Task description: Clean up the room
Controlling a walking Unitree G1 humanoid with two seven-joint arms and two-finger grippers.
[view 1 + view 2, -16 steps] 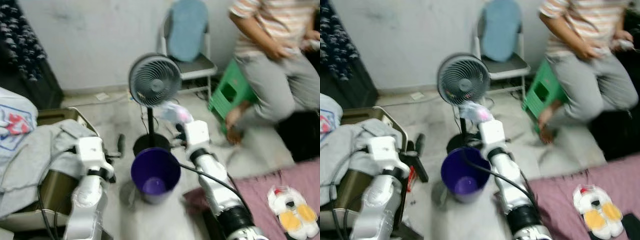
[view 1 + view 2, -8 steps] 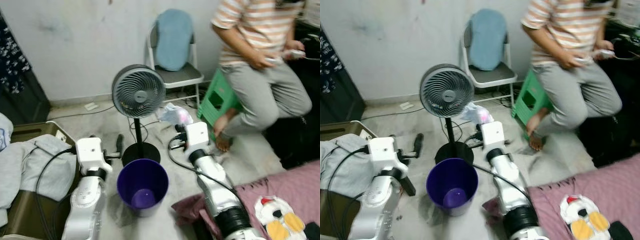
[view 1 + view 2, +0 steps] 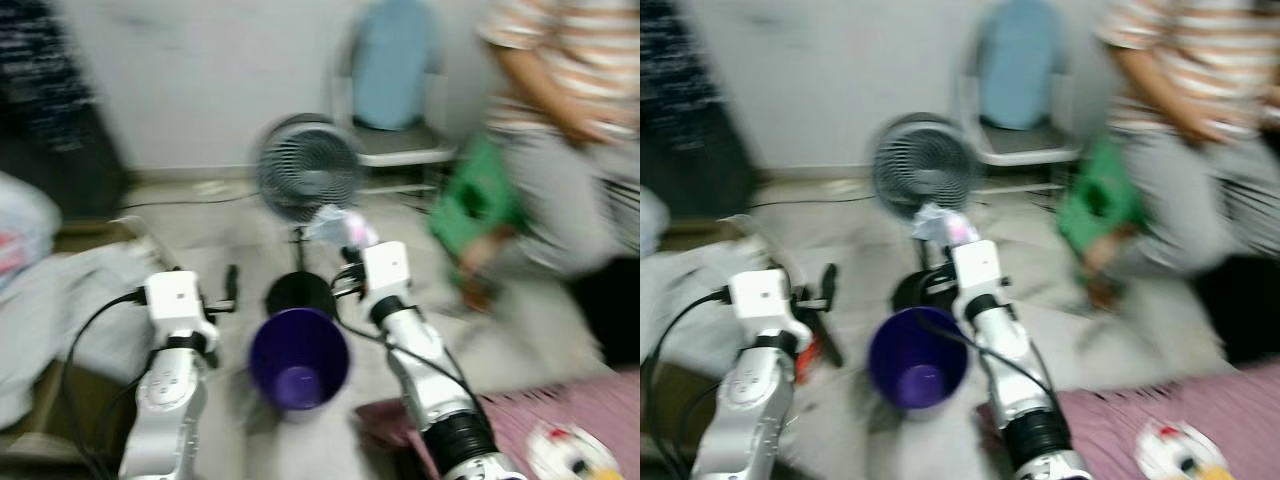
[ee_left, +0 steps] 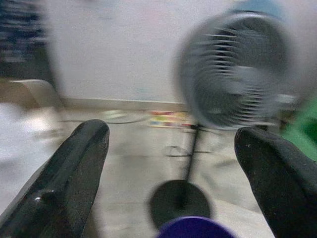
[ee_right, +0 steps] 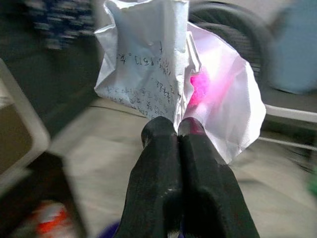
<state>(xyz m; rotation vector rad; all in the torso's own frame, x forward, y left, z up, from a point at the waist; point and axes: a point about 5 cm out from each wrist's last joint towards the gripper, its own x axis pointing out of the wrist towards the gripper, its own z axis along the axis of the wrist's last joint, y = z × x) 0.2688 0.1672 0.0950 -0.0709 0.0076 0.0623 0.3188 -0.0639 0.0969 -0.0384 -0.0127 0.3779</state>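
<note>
Blurred frame. Right gripper [image 3: 345,243] holds crumpled paper [image 3: 340,226] beyond the purple bin [image 3: 298,358]. Fan [image 3: 306,180] stands behind.

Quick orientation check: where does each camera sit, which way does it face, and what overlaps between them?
Head stereo eyes: look forward and down at the purple bin and fan; both arms show.
Left wrist: looks along the open left gripper toward the fan.
Right wrist: looks along the right gripper, shut on crumpled paper.
Shared: fan, bin, paper.

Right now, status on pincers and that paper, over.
Right pincer shut on crumpled paper. Left pincer open, empty. Purple bin between arms; fan right behind it.
</note>
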